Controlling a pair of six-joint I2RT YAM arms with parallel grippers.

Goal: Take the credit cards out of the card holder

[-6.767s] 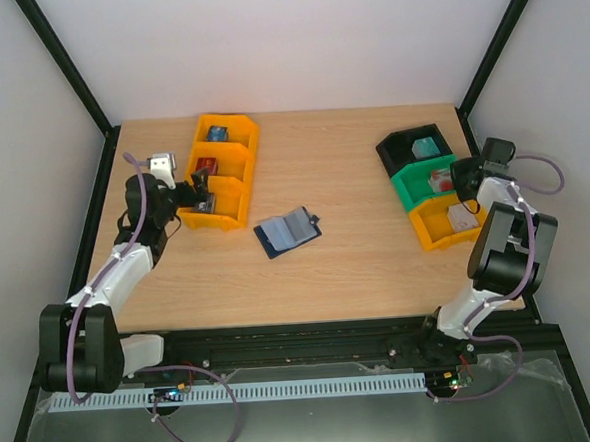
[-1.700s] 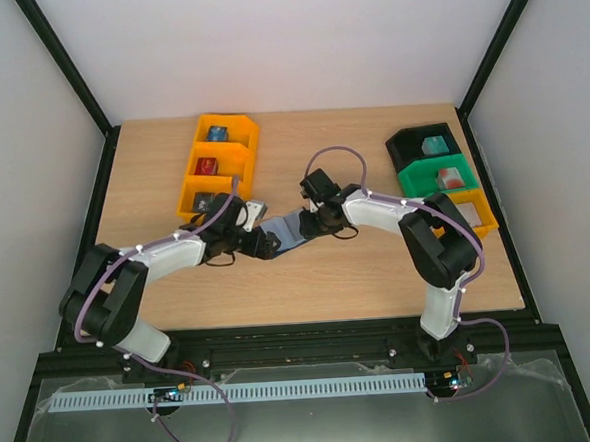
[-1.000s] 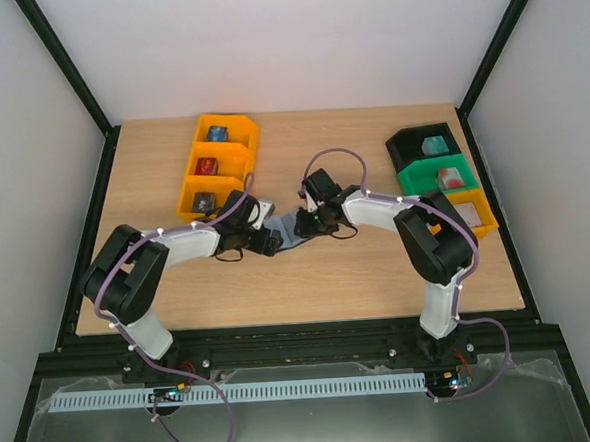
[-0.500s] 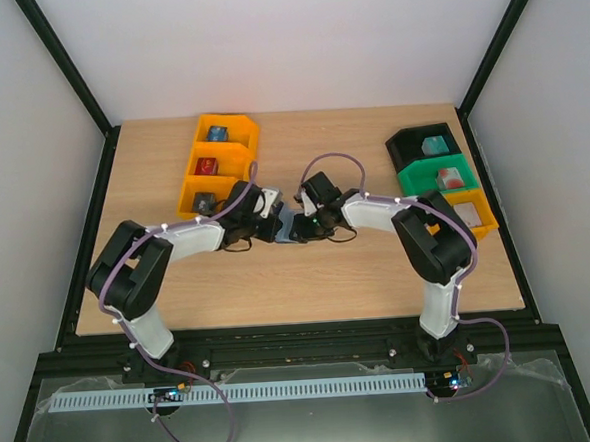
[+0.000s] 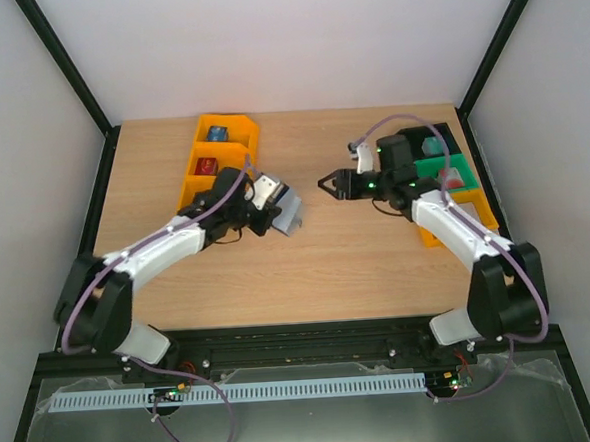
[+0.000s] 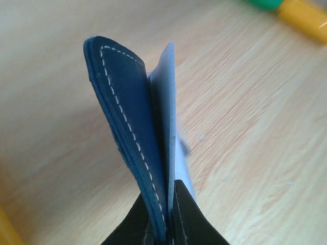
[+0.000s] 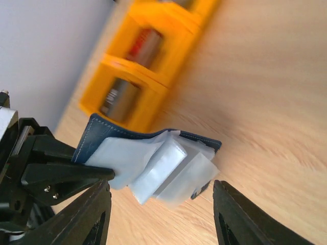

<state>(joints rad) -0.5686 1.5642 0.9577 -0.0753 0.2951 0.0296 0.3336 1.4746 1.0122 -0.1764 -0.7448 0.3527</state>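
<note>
The card holder is held up off the bench, left of the middle and close to the near end of the yellow bin. The left hand is clamped on one edge of it. The right hand is spread apart with nothing in it, and is pointed at the card holder from a little way off.

The card holder is likely light and floppy. Its pale sleeves hang loose and look slippery. No credit cards can be made out in them. A card would best be pinched by its free edge. The other bins at the right edge are well apart, so nothing is in the way.
</note>
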